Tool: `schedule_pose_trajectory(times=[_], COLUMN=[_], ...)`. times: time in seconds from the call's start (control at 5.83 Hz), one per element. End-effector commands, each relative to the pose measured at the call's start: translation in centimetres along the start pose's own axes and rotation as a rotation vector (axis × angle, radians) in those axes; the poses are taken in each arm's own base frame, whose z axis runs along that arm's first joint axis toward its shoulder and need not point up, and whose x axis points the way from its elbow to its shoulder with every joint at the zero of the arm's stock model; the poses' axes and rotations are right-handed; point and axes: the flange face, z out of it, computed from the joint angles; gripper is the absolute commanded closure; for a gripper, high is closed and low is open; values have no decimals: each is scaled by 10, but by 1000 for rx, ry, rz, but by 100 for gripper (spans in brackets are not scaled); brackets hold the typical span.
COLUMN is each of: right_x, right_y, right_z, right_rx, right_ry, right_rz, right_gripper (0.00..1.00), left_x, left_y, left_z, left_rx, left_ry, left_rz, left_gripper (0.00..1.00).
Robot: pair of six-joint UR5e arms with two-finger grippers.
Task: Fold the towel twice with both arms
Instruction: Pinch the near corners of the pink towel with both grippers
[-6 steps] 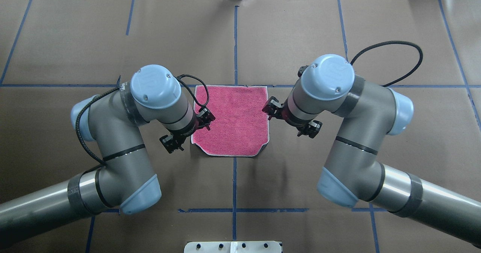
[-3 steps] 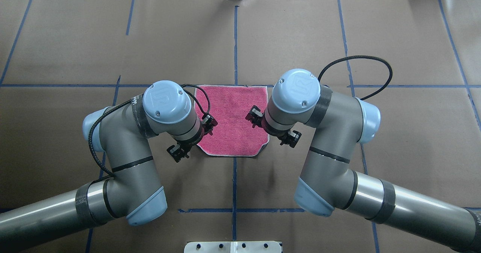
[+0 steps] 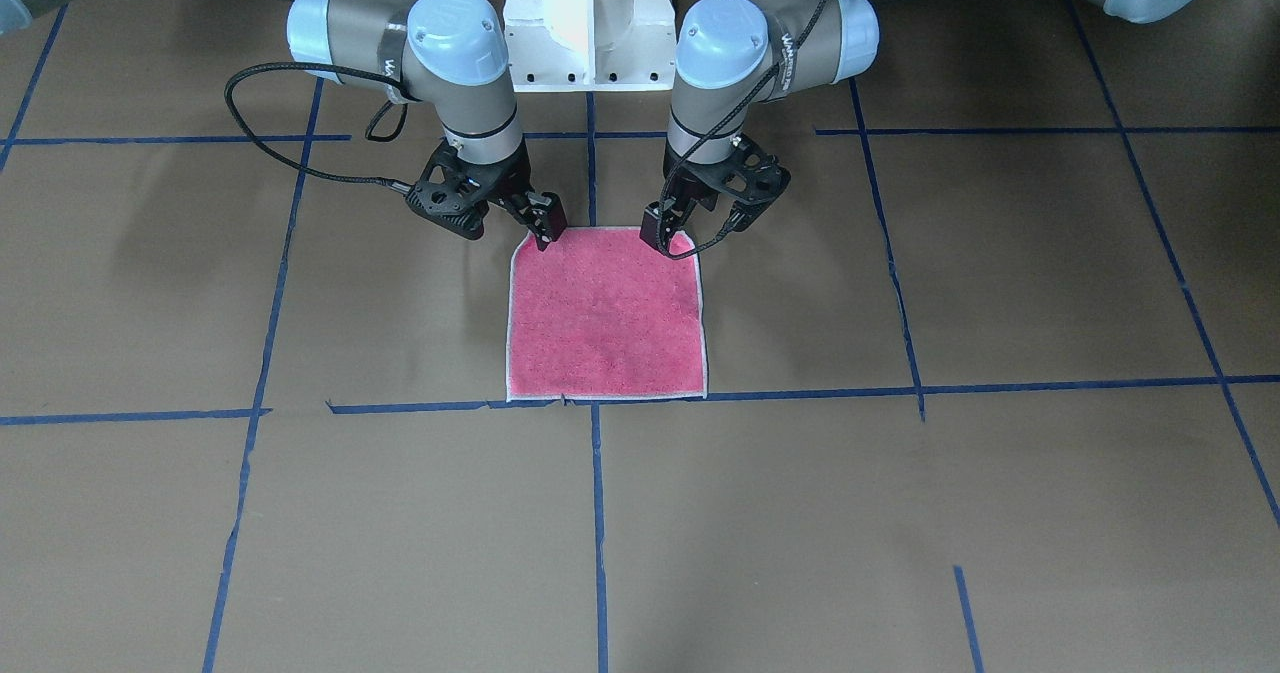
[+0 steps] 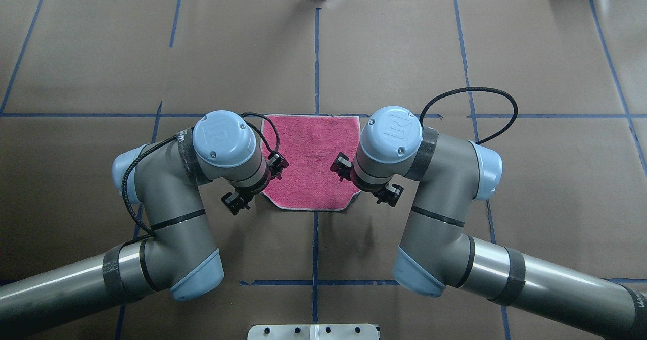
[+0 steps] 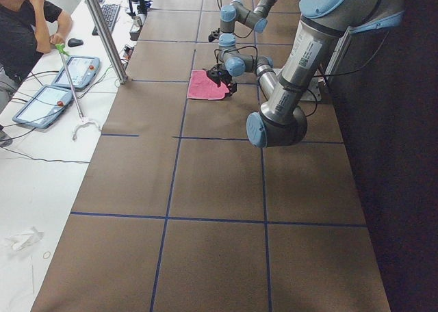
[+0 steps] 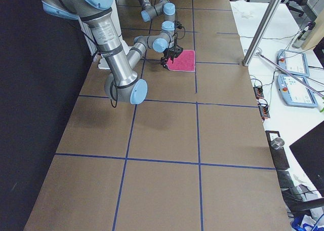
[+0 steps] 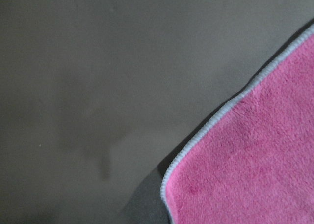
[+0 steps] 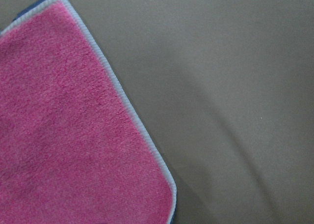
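The pink towel (image 3: pixel 605 318) lies flat, pink face up, on the brown table; it also shows in the overhead view (image 4: pixel 313 148). My left gripper (image 3: pixel 700 225) is open and low over the towel's corner nearest the robot on my left, with one finger (image 3: pixel 656 231) above the towel's edge. My right gripper (image 3: pixel 505 219) is open at the other near corner, with one finger (image 3: pixel 548 223) at the edge. Both wrists (image 4: pixel 225 138) (image 4: pixel 389 133) hide the fingertips from overhead. The left wrist view shows the towel's bordered corner (image 7: pixel 255 160), the right wrist view the other corner (image 8: pixel 64 135); neither shows fingers.
The white pedestal base (image 3: pixel 590 23) stands behind the grippers. Blue tape lines (image 3: pixel 597 513) cross the brown table cover. A metal plate (image 4: pixel 313 331) sits at the table's near edge. An operator (image 5: pixel 20 24), tablets (image 5: pixel 75 69) and a metal pole (image 5: pixel 102 31) are beside the table.
The right arm has drawn inward and toward the robot, bringing its gripper closer to the towel's near corner. The towel has not moved.
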Motion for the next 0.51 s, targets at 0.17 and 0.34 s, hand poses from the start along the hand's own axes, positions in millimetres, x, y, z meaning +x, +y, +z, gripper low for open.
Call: schedule_pose_trajectory(times=[0.17, 0.34], right_x=[1, 1], right_y=[-3, -3], right_z=[9, 9], right_rx=[0, 0], right_ry=[15, 13], right_rz=[1, -1], right_gripper=[0, 0], left_x=[0, 0], left_y=[-9, -8], left_z=[14, 15], left_rx=[17, 15], left_ry=[-22, -23], left_rz=[32, 38], left_gripper=[0, 0])
